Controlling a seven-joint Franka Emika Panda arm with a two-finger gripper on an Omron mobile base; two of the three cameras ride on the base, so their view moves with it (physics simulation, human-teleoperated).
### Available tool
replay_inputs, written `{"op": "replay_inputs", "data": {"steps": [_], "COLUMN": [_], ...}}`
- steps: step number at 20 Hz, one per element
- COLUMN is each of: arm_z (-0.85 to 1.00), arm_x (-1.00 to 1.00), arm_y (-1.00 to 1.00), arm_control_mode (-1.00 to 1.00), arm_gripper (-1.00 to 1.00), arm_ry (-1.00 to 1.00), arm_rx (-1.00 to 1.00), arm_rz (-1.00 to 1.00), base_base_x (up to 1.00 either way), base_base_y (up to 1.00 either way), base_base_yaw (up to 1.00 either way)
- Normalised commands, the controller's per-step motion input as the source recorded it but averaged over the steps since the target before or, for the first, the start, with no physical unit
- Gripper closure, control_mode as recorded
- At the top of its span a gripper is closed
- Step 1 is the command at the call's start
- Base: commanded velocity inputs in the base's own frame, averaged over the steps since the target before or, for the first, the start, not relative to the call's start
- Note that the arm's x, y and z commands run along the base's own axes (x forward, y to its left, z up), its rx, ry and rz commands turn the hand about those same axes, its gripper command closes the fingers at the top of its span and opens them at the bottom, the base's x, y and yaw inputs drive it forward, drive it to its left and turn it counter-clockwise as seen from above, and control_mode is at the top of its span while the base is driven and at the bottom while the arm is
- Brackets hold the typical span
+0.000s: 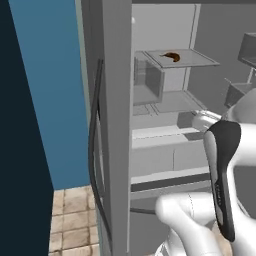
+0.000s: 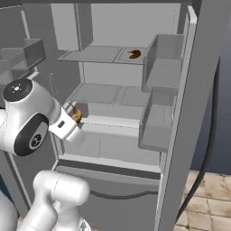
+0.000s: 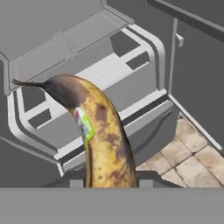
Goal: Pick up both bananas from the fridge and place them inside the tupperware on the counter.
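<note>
tool [image 2: 76,115]: gripping banana [image 3: 103,135] | sticker [image 3: 84,124]: red-green, unreadable

We count two bananas: one banana [image 2: 134,54] lies on the upper shelf [image 2: 92,54] at about one o'clock in the right base view, and a second banana [image 3: 103,135] rises from six o'clock toward ten o'clock in the hand view. We count one fridge [image 2: 117,27], open. Inside it we see two shelf levels, the upper one and a lower shelf [image 2: 97,94], and two door bins [image 2: 164,63] stacked at three o'clock. We count one robot arm with one pincer [image 2: 76,115].
</note>
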Motion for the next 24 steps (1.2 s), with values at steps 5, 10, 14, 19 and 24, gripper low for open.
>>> {"op": "replay_inputs", "data": {"steps": [5, 10, 14, 19, 24], "arm_z": [0.0, 0.0, 0.0, 0.0, 0.0], "arm_x": [0.0, 0.0, 0.0, 0.0, 0.0], "arm_y": [0.0, 0.0, 0.0, 0.0, 0.0], "arm_control_mode": [1.0, 1.0, 1.0, 1.0, 1.0], "arm_gripper": [1.0, 1.0, 1.0, 1.0, 1.0], "arm_ry": [0.0, 0.0, 0.0, 0.0, 0.0], "arm_rx": [0.0, 0.0, 0.0, 0.0, 0.0], "arm_rz": [0.0, 0.0, 0.0, 0.0, 0.0], "base_base_x": [-0.53, -0.62, -0.6, -0.49, -0.31], "base_base_y": [0.38, 0.44, 0.39, 0.12, 0.0], "base_base_yaw": [-0.42, -0.71, -0.94, -1.0, -1.0]}}
